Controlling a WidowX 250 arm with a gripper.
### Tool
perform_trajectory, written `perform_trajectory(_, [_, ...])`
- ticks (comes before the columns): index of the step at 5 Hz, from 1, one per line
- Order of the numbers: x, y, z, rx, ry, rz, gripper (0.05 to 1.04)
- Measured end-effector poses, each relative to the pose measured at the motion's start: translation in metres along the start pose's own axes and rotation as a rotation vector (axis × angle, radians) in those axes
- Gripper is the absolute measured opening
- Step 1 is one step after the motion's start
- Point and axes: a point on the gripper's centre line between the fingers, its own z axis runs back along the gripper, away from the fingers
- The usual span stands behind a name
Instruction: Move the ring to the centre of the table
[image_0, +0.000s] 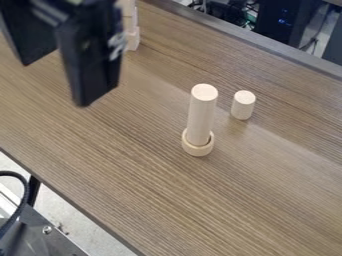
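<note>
The pincer (55, 84) hung at the upper left of the frame, its two sides apart. The ring (198, 151) lay just below the middle of the frame on the wooden surface (133, 165) — around the foot of an upright tall cylinder (201, 117). A short cylinder (243, 106) stood near, to the right — upright too.

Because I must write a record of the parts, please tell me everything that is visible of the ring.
The ring is short, round and thick-walled, pale beige, and looks like plain wood. It lies flat on the brown wood-grain table, around the foot of the tall upright cylinder. A dark gap shows between them at the front; whether they touch behind is hidden.
</note>
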Motion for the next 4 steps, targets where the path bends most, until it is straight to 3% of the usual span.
perform_trajectory(2, [-0.009, 0.015, -0.036, 0.084, -0.071, -0.023, 0.999])
perform_trajectory(3, [-0.008, 0.005, -0.061, 0.092, -0.136, 0.006, 0.999])
perform_trajectory(4, [-0.003, -0.01, -0.089, -0.014, -0.196, -0.014, 0.999])
